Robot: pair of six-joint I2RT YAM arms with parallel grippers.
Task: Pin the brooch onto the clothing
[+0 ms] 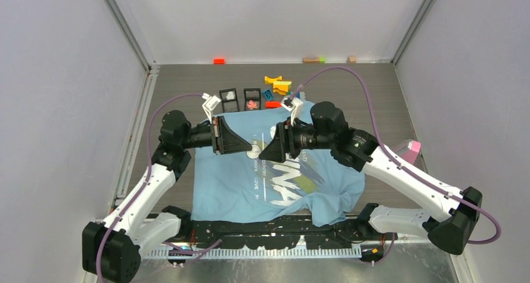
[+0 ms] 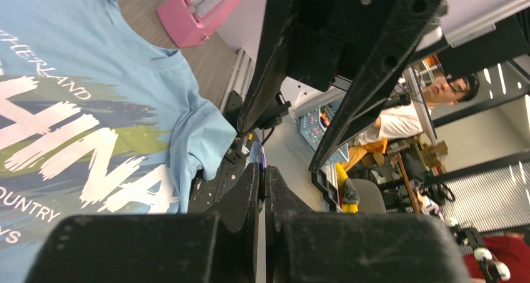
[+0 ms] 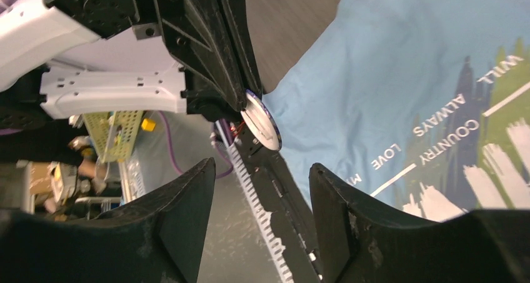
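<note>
Brooch (image 1: pixel 255 150) pinched in L gripper (image 1: pixel 250 148) over T-shirt (image 1: pixel 225 183); R gripper (image 1: pixel 265 150) spread just beside it.

Two small black boxes (image 1: pixel 229 99) are set on the table (image 1: pixel 187 83) at the shirt's far edge. Sth white is seen in the one nearer the L arm, and a pink flower-shaped piece (image 1: pixel 252 104) in the other. Coloured blocks (image 1: pixel 278 83) are scattered loose just beyond. The brooch (image 3: pixel 261 122) is clamped by its edge betw. the closed L fingertips (image 2: pixel 250 183), w/ only a round white face and a blue rim shown. It is held above the shirt's chest print. The R gripper (image 3: pixel 261 170) is pointed at the brooch, jaws held wide apart w/ nothing betw. them, tip to tip w/ the L gripper.
</note>
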